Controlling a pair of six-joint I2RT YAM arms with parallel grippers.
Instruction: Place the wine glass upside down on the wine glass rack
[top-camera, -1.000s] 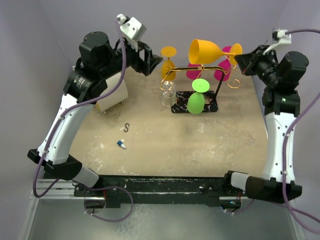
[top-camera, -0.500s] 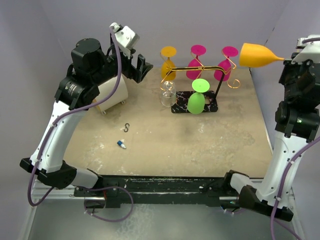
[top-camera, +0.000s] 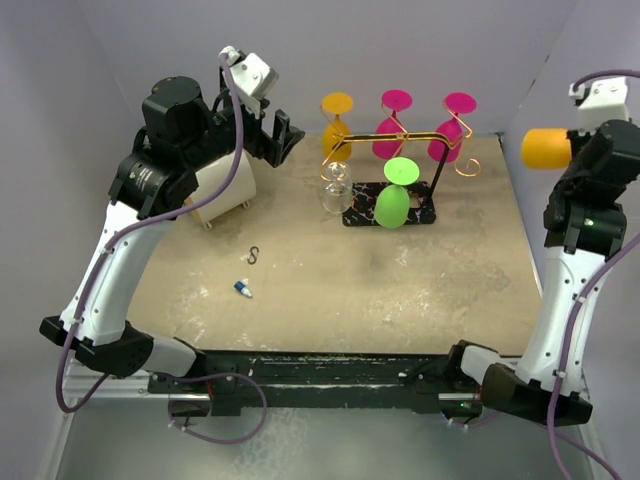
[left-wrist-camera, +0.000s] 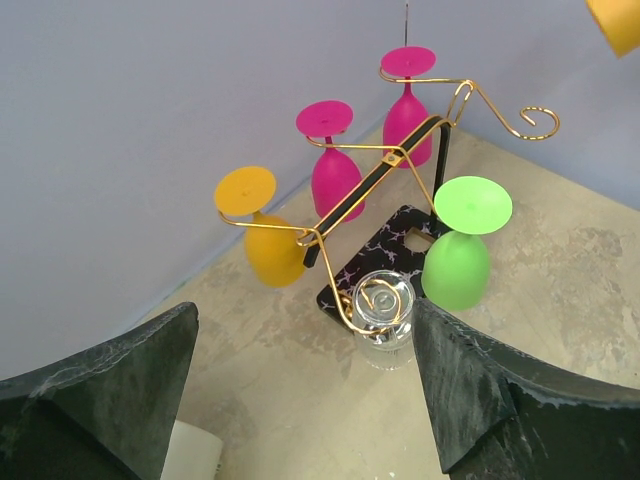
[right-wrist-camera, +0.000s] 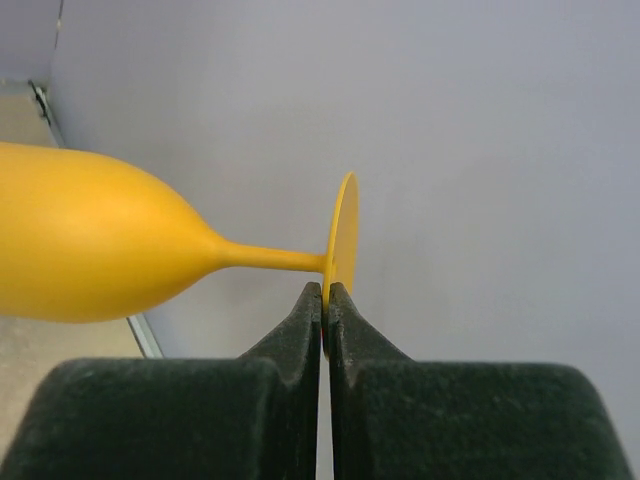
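My right gripper (right-wrist-camera: 326, 290) is shut on the foot rim of an orange wine glass (right-wrist-camera: 90, 250), which lies sideways in the air. In the top view this glass (top-camera: 545, 147) is at the far right, off to the right of the wine glass rack. The rack is a gold wire frame (top-camera: 400, 135) on a black marbled base (top-camera: 425, 212). It holds an orange glass (top-camera: 337, 125), two pink ones, a green one (top-camera: 393, 195) and a clear one (top-camera: 335, 188), all upside down. My left gripper (top-camera: 285, 135) is open and empty, left of the rack (left-wrist-camera: 400, 160).
A white cylinder (top-camera: 225, 185) stands at the back left under my left arm. A small S-shaped hook (top-camera: 254, 255) and a small blue-and-white piece (top-camera: 243, 289) lie on the tan table. Purple walls close in the back and sides.
My right arm has swung the orange glass from above the rack out to the far right. My left arm pulled back a little from the rack, then stayed still.
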